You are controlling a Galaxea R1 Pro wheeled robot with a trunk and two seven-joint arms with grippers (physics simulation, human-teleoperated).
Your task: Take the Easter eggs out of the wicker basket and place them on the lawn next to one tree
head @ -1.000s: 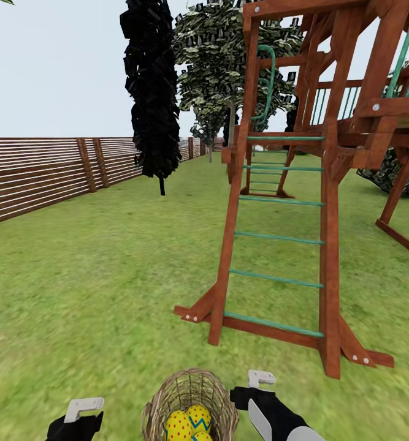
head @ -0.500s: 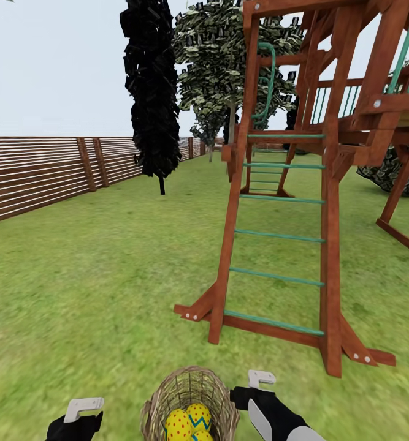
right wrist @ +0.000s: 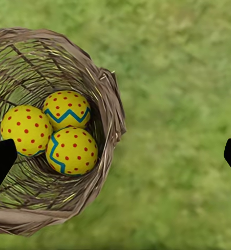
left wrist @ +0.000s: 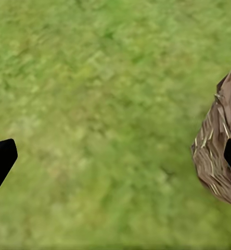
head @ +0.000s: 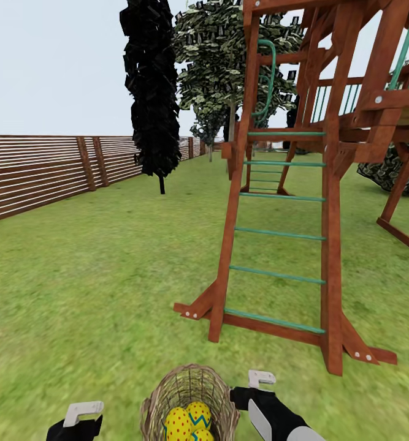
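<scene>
Three Easter eggs [right wrist: 53, 130] all sit inside the wicker basket [right wrist: 102, 99], clustered touching each other; in the head view the basket [head: 189, 398] is at the bottom centre of the frame on the lawn [head: 94, 275], between the two arms. No egg has been taken out yet, so the task looks to be at its start.

The right gripper [right wrist: 115, 156] has its fingers spread wide, nothing between them, hanging above the basket's rim and the grass beside it. The left gripper [left wrist: 115, 156] is likewise spread wide and empty, over bare grass with the basket wall at the right edge of that frame.

Risks, as a judgement: the eggs are packed tight, so a finger going for one could shove its neighbours or pinch two at once. A finger could catch the rim and tip or drag the light basket. Smooth round eggs could slip from a shallow pinch.

The pale-trunked tree [head: 222, 67] is in the upper centre, well apart, partly behind the wooden play frame [head: 278, 202], which stands in the direct path. The black tree [head: 152, 92] will do too. A fence [head: 38, 174] runs at left.

Hidden: in the head view the basket's near side and the third egg are cut off by the bottom edge; the tree's trunk base is hard to make out; wrist views show fingertips only.
</scene>
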